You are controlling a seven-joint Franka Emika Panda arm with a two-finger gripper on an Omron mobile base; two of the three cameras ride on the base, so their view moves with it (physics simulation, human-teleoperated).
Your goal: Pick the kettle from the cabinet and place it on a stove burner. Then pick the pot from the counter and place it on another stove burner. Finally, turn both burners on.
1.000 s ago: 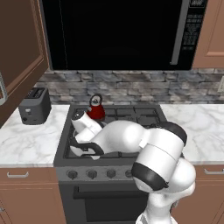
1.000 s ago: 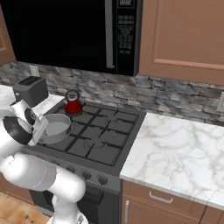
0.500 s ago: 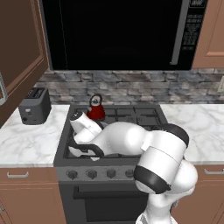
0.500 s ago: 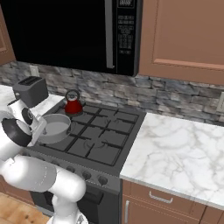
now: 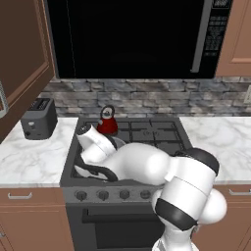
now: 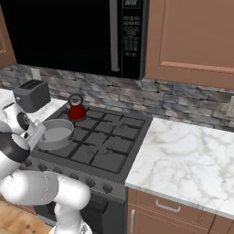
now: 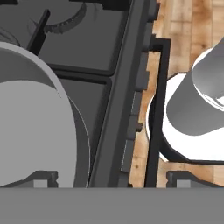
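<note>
**Pot and kettle on the left-hand burners; gripper open at the pot**

The kettle (image 6: 76,109) stands upright on the rear left stove burner (image 6: 80,118), close to the stone backsplash (image 6: 183,100). The pot (image 6: 55,134) sits on the front left burner, directly in front of the kettle and apart from it. It is upright, its interior facing up.

The gripper (image 7: 111,180) hangs over the front left corner of the cooktop (image 6: 109,141). Its fingertips (image 7: 41,178) stand wide apart. One tip lies at the pot's rim and the other lies beyond the stove's front edge, above the wooden floor (image 7: 183,26). Nothing is held between them.

The knobs (image 5: 103,195) line the stove front below the pot. The toaster (image 5: 38,118) rests on the counter (image 5: 29,159) left of the stove. The microwave (image 5: 132,39) hangs above the cooktop.
</note>
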